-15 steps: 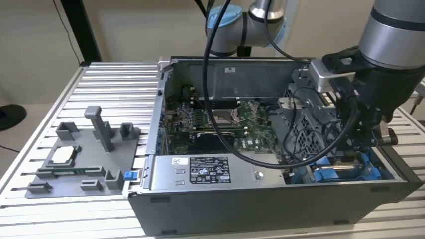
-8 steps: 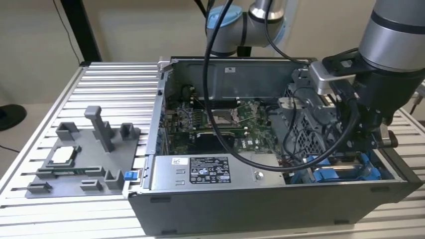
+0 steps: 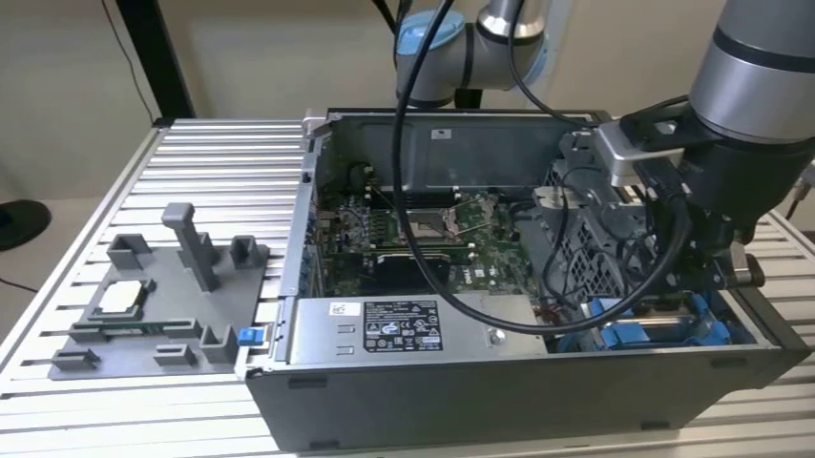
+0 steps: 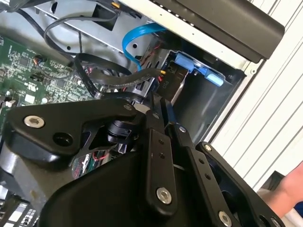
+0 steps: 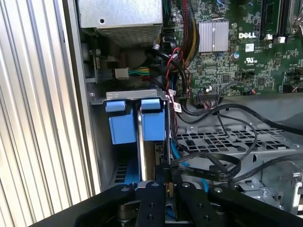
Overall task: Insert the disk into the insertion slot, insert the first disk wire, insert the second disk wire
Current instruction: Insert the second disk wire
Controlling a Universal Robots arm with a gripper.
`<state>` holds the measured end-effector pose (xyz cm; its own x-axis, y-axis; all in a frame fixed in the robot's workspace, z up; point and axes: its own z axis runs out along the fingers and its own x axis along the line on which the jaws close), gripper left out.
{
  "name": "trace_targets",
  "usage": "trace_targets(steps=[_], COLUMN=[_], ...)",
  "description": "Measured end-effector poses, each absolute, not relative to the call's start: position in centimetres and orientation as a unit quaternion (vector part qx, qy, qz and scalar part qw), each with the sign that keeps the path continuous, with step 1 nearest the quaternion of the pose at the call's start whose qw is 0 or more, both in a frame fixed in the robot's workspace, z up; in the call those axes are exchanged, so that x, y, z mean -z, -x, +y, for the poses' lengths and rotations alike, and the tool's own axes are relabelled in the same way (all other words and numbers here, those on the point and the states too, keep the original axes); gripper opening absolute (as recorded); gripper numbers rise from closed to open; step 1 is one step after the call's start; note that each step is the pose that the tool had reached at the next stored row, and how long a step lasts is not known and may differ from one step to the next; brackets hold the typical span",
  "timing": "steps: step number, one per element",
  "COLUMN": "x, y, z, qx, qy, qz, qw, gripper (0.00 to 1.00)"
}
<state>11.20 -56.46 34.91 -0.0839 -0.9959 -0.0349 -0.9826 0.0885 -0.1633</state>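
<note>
The disk (image 5: 139,142) stands on edge in the insertion slot (image 5: 124,130), its silver edge showing between the blue carrier pieces. In the exterior view the slot's blue rails (image 3: 650,329) sit at the case's front right corner, and my arm (image 3: 751,124) reaches down into that corner. My gripper (image 4: 161,106) has its fingers pressed together on a black wire plug (image 4: 164,82) just above the disk. In the first wrist view the gripper (image 5: 168,172) sits beside the disk's edge. A blue flat wire (image 4: 129,45) loops close by.
An open computer case (image 3: 510,401) lies on a slatted table (image 3: 191,153). Inside are a motherboard (image 3: 421,229), a labelled power-supply box (image 3: 395,329) and loose black cables (image 5: 222,142). A grey fixture tray (image 3: 153,305) stands at the exterior view's left. A hand (image 4: 289,194) shows beside the case.
</note>
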Motion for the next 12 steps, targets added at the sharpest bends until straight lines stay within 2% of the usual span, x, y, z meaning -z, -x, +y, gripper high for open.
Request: trace_targets(steps=[12], x=[-34.47], y=[-11.32], z=[-56.52], qx=[0.048], qy=[0.678], qz=[0.730], qw=[0.069], gripper=[0.00])
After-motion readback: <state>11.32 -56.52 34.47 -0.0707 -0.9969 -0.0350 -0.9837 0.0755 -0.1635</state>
